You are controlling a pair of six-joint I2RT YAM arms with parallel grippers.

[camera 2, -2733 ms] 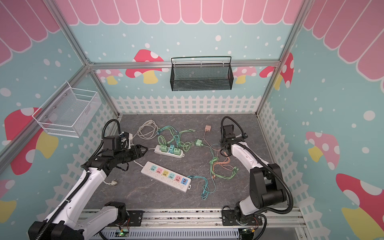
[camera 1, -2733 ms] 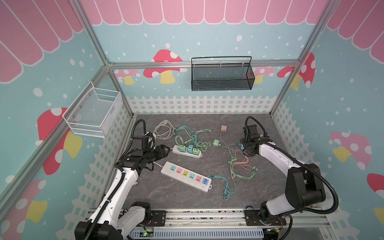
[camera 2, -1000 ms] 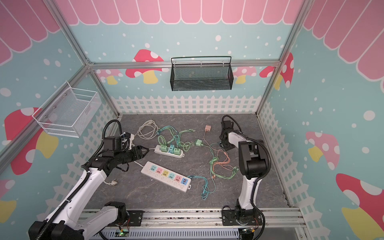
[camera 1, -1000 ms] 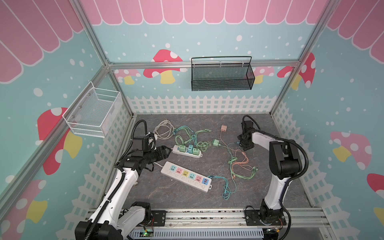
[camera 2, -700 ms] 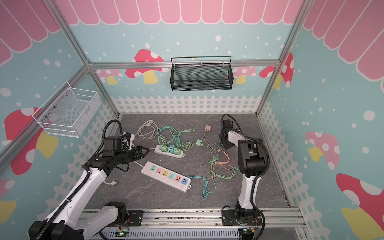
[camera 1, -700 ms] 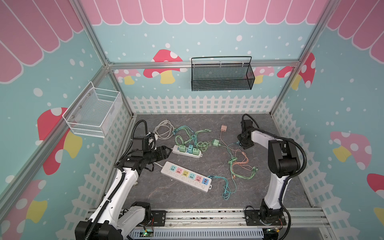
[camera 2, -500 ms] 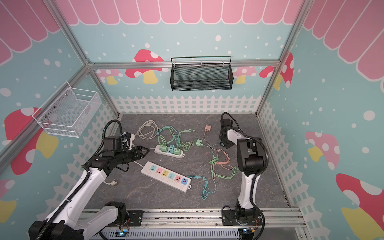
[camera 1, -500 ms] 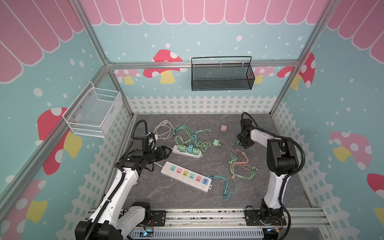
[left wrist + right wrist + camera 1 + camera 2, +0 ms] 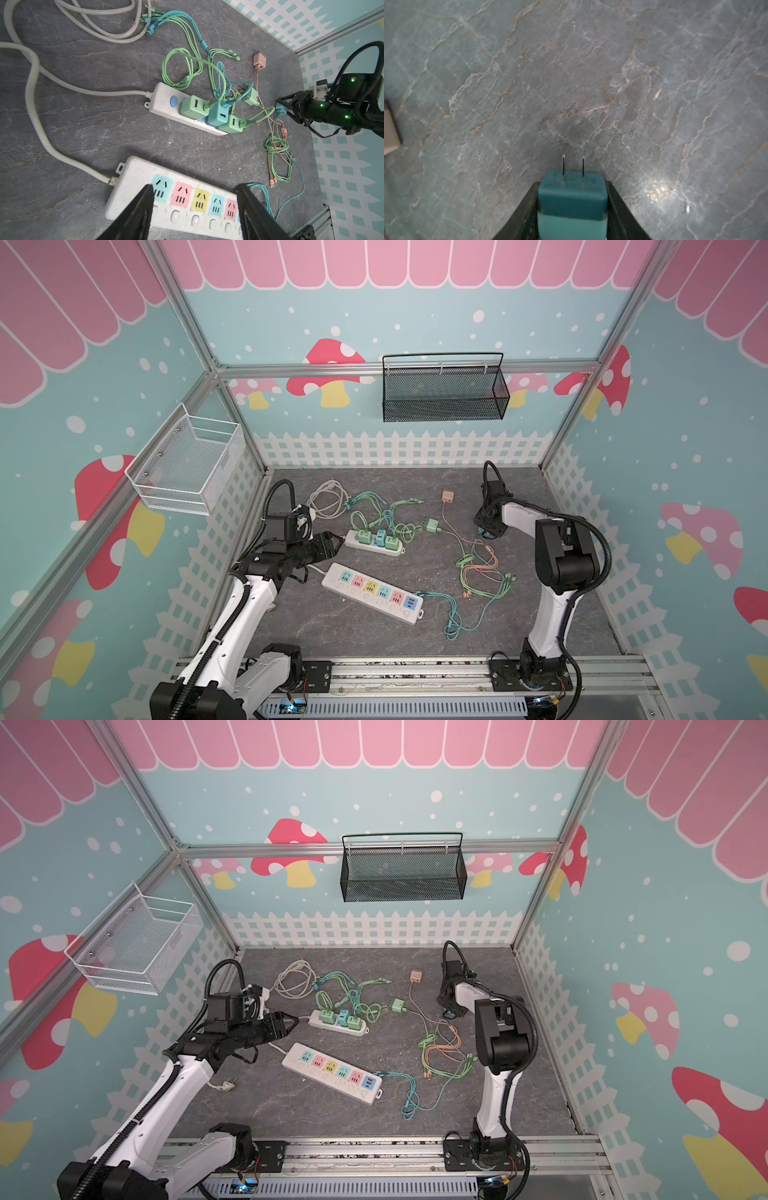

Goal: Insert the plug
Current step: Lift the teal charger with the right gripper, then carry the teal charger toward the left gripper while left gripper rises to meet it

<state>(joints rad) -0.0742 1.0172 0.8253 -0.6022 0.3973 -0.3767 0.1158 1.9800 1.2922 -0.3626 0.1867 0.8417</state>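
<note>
A teal two-pin plug [image 9: 572, 197] sits between the fingers of my right gripper [image 9: 572, 184], which is shut on it low over the grey floor, pins pointing away from the wrist. Both top views show this gripper [image 9: 488, 531] [image 9: 451, 1013] at the right rear. The left wrist view shows the plug [image 9: 280, 109] in its fingertips. The long white power strip [image 9: 374, 593] [image 9: 332, 1067] with coloured sockets lies mid-floor. My left gripper [image 9: 195, 188] [image 9: 334, 541] hangs open, with the strip [image 9: 135, 187] below it.
A short white strip [image 9: 397, 549] carries three adapters. A loose green adapter [image 9: 432, 526], a pink adapter [image 9: 448, 495] and tangled green and orange cables [image 9: 478, 568] lie between the arms. A white cable coil [image 9: 328, 502] is at the rear left. Fence walls ring the floor.
My right gripper's jaws have closed onto the teal plug, and that arm has shifted slightly towards the rear. The left arm has stayed still.
</note>
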